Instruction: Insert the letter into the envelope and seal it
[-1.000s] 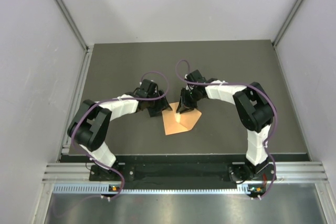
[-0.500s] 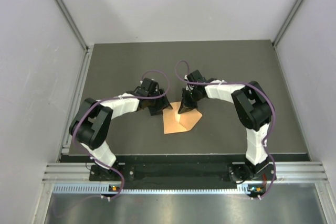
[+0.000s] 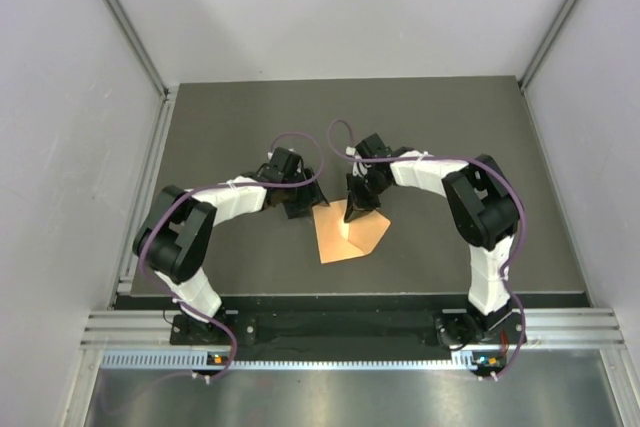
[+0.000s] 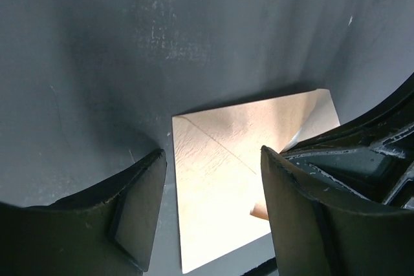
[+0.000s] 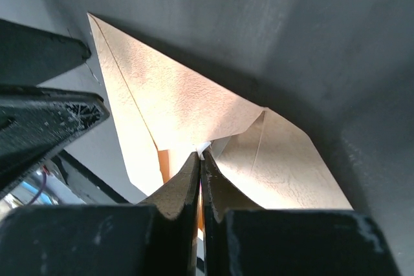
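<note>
Bench: your dark grey bench (image 3: 230, 117) carries one sheet-like thing, near its middle and between the two arms.
Envelope: the orange envelope (image 3: 355, 242) lies flat on the bench, just ahead of both claws. In the top view its outline runs to a point on the right-hand side.
Flap: in your right wrist view the triangular flap (image 5: 284, 166) lies spread out beside the body, with the crease running up to the right claw's tips. It is not folded over.
Left claw: your left claw (image 3: 296, 211) sits low at the envelope's far left corner. Its jaws stand apart, and in the left wrist view the envelope's corner lies in the gap between them. It grips nothing. You cannot tell whether the fingers (image 4: 139, 218) touch the bench.
Right claw: your right claw (image 3: 357, 213) points down onto the envelope, well inside its far edge, where flap and body meet. Its jaws are closed, fingertip against fingertip. You cannot tell whether any paper is caught between them.
Letter: you cannot tell where the letter lies. Only a pale sliver (image 5: 203, 148) shows right at the right claw's tips, too small to name.
Claws: the two stand near each other, with part of the envelope between them.
</note>
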Robot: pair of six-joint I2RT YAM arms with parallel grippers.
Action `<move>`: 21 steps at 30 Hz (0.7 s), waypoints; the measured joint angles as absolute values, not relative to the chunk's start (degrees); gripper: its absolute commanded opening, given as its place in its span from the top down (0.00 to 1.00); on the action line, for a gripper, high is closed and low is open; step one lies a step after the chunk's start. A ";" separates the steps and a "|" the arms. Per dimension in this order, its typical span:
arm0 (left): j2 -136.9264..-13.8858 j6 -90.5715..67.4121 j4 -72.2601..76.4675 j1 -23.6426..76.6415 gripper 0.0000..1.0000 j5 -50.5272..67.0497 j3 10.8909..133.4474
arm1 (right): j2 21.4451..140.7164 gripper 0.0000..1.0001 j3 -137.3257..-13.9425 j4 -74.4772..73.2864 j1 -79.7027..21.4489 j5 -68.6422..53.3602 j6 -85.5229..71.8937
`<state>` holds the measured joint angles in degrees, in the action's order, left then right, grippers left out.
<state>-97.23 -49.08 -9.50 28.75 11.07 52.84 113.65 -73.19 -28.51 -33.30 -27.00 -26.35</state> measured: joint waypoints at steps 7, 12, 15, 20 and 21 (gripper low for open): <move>-98.04 -49.21 -7.27 28.45 0.35 13.19 52.84 | 113.67 1.00 -73.52 -28.53 -33.21 -29.95 -26.04; -98.65 -49.32 -5.91 28.05 0.36 14.55 52.86 | 114.02 1.00 -74.19 -28.12 -33.26 -31.53 -26.63; -99.07 -49.30 -5.34 27.88 0.37 14.81 53.15 | 114.54 1.00 -74.96 -28.36 -33.26 -31.88 -27.03; -99.44 -49.30 -4.67 27.73 0.37 14.85 53.32 | 115.22 1.00 -75.09 -28.34 -33.23 -31.46 -28.25; -99.44 -49.30 -4.62 27.73 0.37 14.83 53.32 | 115.28 1.00 -75.07 -28.34 -33.26 -31.11 -28.56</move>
<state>-99.44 -49.30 -4.62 27.73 14.83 53.32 115.28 -75.07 -28.34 -33.26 -31.11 -28.56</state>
